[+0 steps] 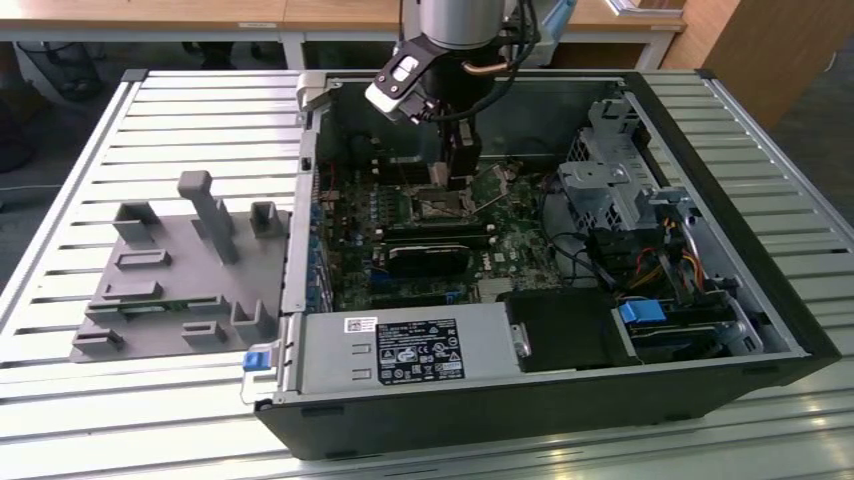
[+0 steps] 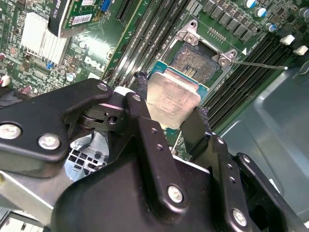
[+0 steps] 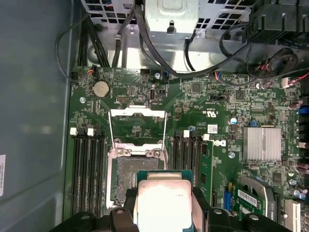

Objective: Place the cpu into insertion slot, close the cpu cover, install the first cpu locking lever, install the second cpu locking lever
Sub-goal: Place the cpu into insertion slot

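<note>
You have the matte black claw (image 2: 172,100) clamped on the small flat square silvery-faced cpu (image 2: 169,96), held close to the dark-centred, silver-rimmed insertion slot (image 2: 200,60) on the green circuit board (image 2: 94,46), with the thin silvery frame-shaped cpu cover (image 3: 137,113) standing open.

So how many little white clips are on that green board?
4: two white clips on one side of the insertion slot, two on the other. More may hide behind the gripper.
</note>
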{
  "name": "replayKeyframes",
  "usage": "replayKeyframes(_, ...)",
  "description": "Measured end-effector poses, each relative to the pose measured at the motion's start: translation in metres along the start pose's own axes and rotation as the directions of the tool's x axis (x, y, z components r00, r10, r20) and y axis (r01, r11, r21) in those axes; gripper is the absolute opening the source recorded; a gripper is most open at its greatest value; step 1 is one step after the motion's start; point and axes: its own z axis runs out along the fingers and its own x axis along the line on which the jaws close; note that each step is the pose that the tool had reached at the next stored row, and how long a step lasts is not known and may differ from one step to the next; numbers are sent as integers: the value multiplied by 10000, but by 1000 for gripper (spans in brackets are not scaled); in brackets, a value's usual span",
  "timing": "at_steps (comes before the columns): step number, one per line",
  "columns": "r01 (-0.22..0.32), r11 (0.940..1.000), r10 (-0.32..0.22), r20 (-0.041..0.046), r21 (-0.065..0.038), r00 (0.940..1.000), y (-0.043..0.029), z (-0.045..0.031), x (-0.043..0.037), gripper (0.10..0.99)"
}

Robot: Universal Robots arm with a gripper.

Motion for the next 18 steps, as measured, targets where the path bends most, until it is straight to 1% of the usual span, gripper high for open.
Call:
replayKeyframes(7, -16, 10000, 16, 1, 0, 10000, -4, 69, 3, 529)
replayKeyframes(9, -18, 10000, 18, 34, -2, 10000, -5, 79, 7, 529)
replayKeyframes(11, -16, 10000, 16, 36, -10, 10000, -6, 95, 9, 529)
replayKeyframes(18, -16, 10000, 16, 38, -10, 10000, -11, 185, 30, 529)
